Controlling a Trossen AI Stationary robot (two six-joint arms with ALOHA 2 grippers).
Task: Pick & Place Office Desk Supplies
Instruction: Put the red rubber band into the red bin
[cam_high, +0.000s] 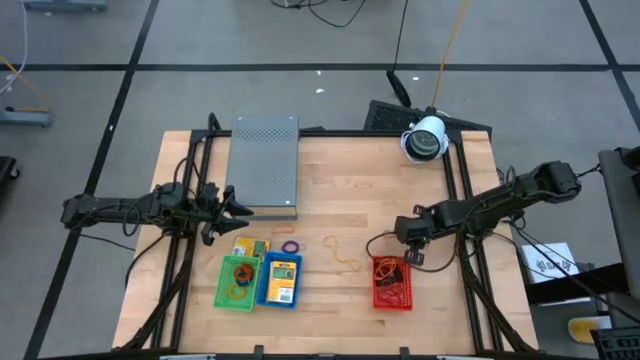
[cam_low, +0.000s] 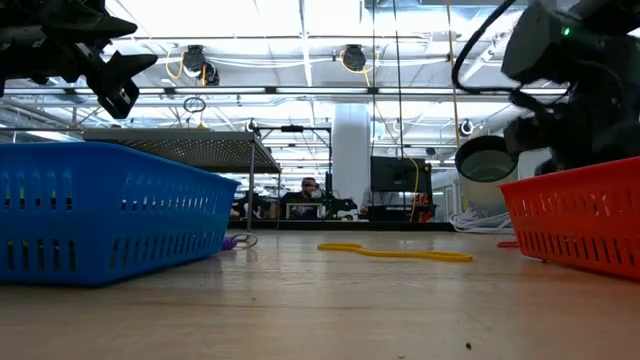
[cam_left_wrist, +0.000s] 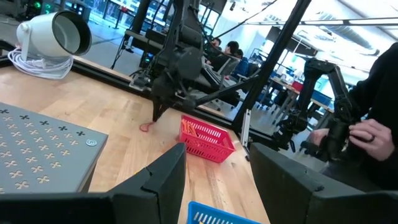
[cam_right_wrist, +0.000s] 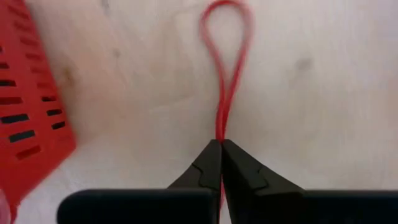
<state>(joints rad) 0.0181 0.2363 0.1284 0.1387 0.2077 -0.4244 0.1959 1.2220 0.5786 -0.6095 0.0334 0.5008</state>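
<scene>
My right gripper (cam_right_wrist: 221, 146) points steeply down at the table just behind the red basket (cam_high: 393, 283), shut on a red rubber band (cam_right_wrist: 225, 62). My left gripper (cam_high: 240, 205) hangs open and level beside the grey perforated box (cam_high: 265, 165), with nothing between its fingers. On the wood lie an orange band (cam_high: 345, 255), a purple band (cam_high: 290, 246) and a yellow-orange packet (cam_high: 250, 248). The green basket (cam_high: 238, 282) holds several bands. The blue basket (cam_high: 280, 280) holds a yellow packet. My right gripper pinches the red rubber band near its middle between the two fingertips, both strands together. The fingers come from above, slanting down. The band runs away from the tips as a long narrow loop (cam_right_wrist: 227, 12) over the wood. Its far end rests there.
A white round lamp (cam_high: 426, 140) stands at the table's far right corner. Black frame rails (cam_high: 460, 200) run along both sides. Bare wood lies between the box and the right gripper. A person's hand (cam_left_wrist: 367, 134) shows beyond the table.
</scene>
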